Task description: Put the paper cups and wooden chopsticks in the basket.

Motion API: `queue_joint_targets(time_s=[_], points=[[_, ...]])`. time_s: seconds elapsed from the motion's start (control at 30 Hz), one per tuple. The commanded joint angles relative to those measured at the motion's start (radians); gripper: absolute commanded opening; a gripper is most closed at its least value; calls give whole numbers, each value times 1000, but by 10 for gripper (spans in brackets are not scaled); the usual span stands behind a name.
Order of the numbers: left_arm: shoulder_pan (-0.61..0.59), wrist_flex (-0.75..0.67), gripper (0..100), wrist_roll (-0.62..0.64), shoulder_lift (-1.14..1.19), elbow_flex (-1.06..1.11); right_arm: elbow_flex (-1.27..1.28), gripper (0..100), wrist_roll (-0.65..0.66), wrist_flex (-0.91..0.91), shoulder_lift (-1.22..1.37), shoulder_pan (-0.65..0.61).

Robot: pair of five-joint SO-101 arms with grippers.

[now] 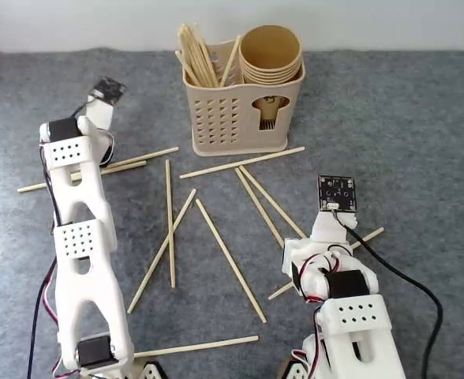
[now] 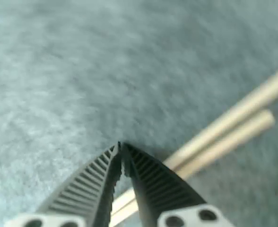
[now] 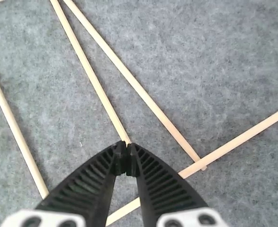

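Ten thin, pale wooden chopsticks [image 1: 170, 229] lie loose on the desk [image 1: 421, 118], whose top is covered in mottled grey felt [image 1: 11, 95].

Near the left edge the white left arm [image 1: 78, 229] stretches toward the far side, above two chopsticks lying nearly side by side [image 1: 129, 166]. In its wrist view the left hand [image 2: 121, 151] has its black ribbed fingers [image 2: 153, 179] pressed together at the tips with nothing between them. It sits low over the felt, and those two chopsticks [image 2: 233, 114] run beneath it at a slant.

Toward the middle, two chopsticks cross each other and a third lies slanted just right of them. One more lies alone by the near edge [image 1: 196, 346].

At the middle of the far edge stands a beige plastic basket [image 1: 232, 118] with slotted walls. Its left compartment holds an upright bundle of chopsticks [image 1: 199, 55]. Its right compartment holds a nested stack of tan paper cups [image 1: 270, 51], which also show through a cutout in the front wall.

Right of the middle, two chopsticks [image 1: 271, 198] fan apart toward the near-right corner. There the white right arm [image 1: 350, 316] stands, with a small black circuit board [image 1: 337, 193] at its wrist and a black cable [image 1: 421, 292] trailing off.

The right hand [image 3: 125, 158] is closed tip to tip and holds nothing. Its tips sit just at the end of one chopstick [image 3: 90, 71], and another chopstick [image 3: 243, 137] crosses close by.

Beyond the far edge runs a plain white wall [image 1: 374, 24].
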Motion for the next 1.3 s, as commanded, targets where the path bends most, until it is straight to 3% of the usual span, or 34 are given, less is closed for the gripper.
queue_joint_targets(time_s=[0.0,0.27,0.6,1.0,1.2,1.27], points=[[-25,80,15,-64,-63,-85,-6,8,11,-16,-16,-5],[-64,81,16,-68,-167,50,-6,8,11,-16,-16,-5],[-38,80,16,-189,-420,627,-6,8,11,-16,-16,-5],[95,75,16,-259,-994,1291,-6,8,11,-16,-16,-5],[130,-25,21,-261,-1082,1366,-6,8,11,-16,-16,-5],[127,-78,73,-259,-1051,1368,-6,8,11,-16,-16,-5]])
